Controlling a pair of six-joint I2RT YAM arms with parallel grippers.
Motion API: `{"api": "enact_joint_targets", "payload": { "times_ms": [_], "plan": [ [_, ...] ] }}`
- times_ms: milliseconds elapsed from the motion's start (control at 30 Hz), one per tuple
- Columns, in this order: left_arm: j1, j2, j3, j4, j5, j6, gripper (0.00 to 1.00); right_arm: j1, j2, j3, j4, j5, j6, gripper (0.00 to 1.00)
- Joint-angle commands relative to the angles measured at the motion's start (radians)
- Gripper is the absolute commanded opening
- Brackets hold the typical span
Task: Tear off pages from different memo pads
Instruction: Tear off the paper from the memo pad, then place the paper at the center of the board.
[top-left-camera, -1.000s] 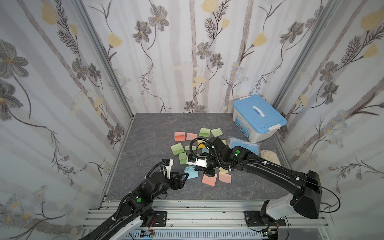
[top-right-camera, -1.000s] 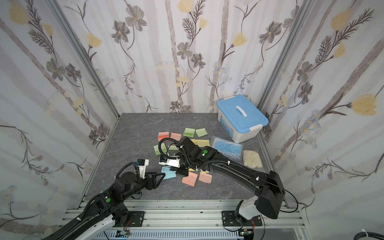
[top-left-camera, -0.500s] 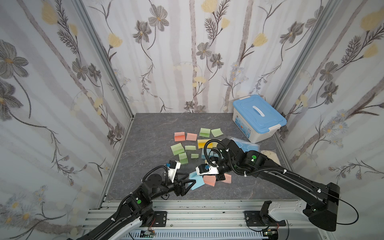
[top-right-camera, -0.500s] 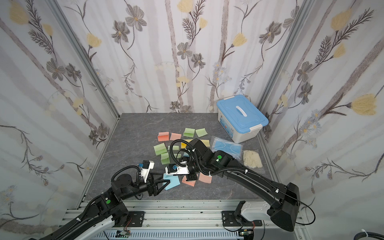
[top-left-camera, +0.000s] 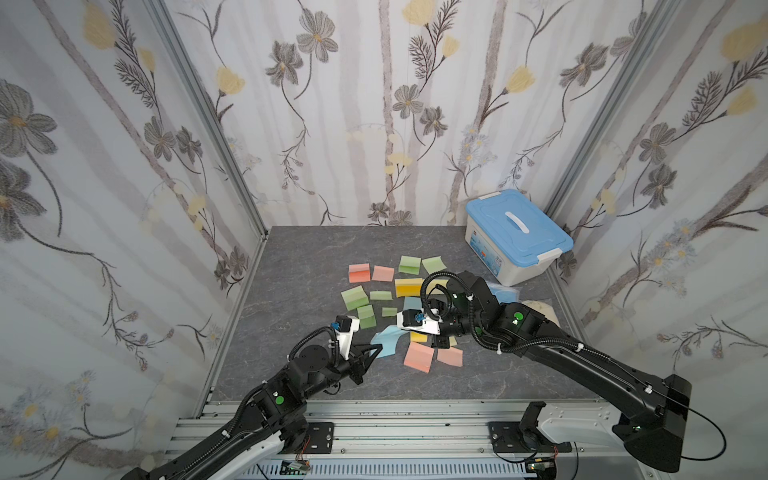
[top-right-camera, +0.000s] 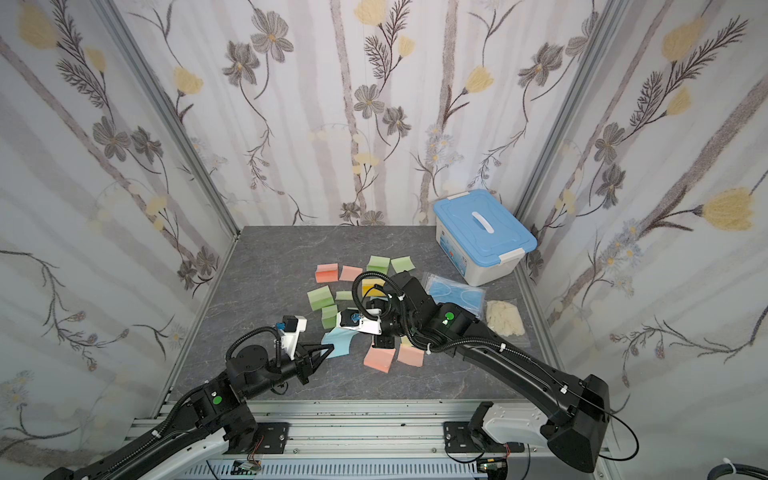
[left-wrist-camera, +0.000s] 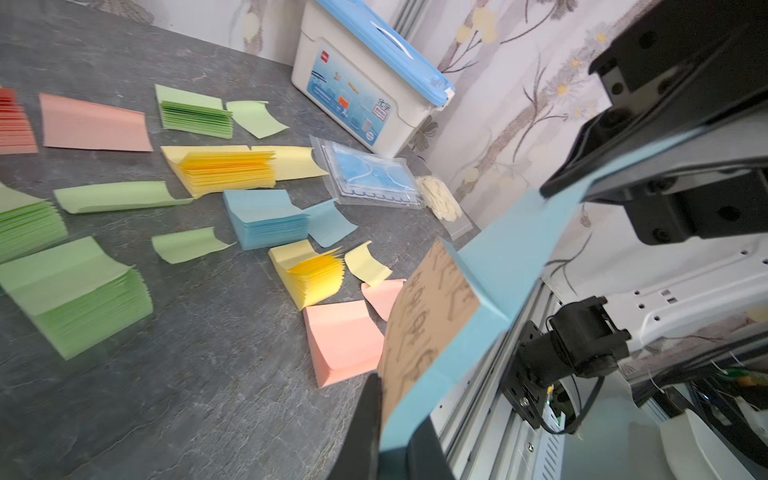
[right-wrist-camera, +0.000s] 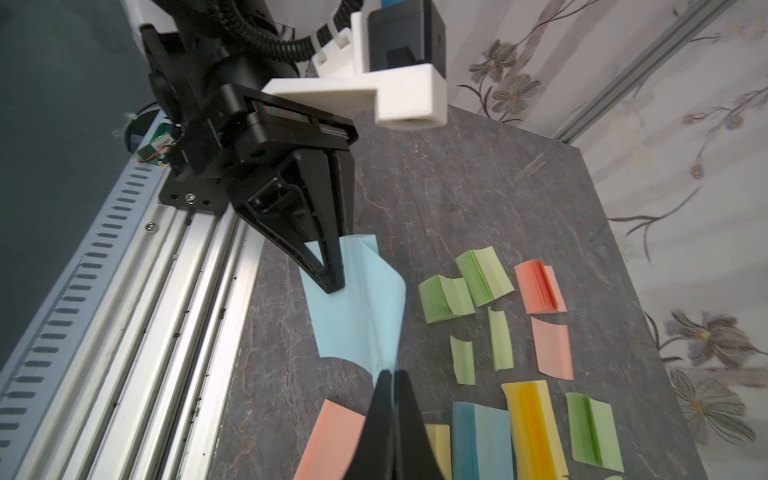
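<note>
Both jaws are clenching. The left gripper (right-wrist-camera: 332, 286) is pinching a blue pad (left-wrist-camera: 453, 365) (brown backing showing). The right gripper (right-wrist-camera: 392, 374) is gripping its top page (right-wrist-camera: 357, 316), which is stretching between the 2 above the table, beside the other pads (top-left-camera: 355, 297).

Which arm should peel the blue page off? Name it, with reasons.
Right, likely: the right fingers pinch the blue page by its free end, while the left fingers clamp the blue pad, anchoring it.
</note>
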Motion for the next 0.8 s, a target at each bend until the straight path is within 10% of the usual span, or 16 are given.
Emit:
{"api": "enact_joint_targets", "payload": {
  "times_ms": [0,367,767],
  "plan": [
    [0.004,0.017,0.019,-0.153,-0.192,-0.036,0.00,-0.004,-0.044,-0.051,0.224,0.265,0.058,0.00],
    [0.020,-0.026,0.209,-0.629,-0.589,-0.202,0.00,0.136,0.220,0.052,0.001,0.407,-0.096,0.00],
    [0.034,-0.112,0.267,-0.763,-0.618,-0.225,0.00,0.147,0.575,0.168,-0.008,0.435,-0.131,0.00]
  ]
}}
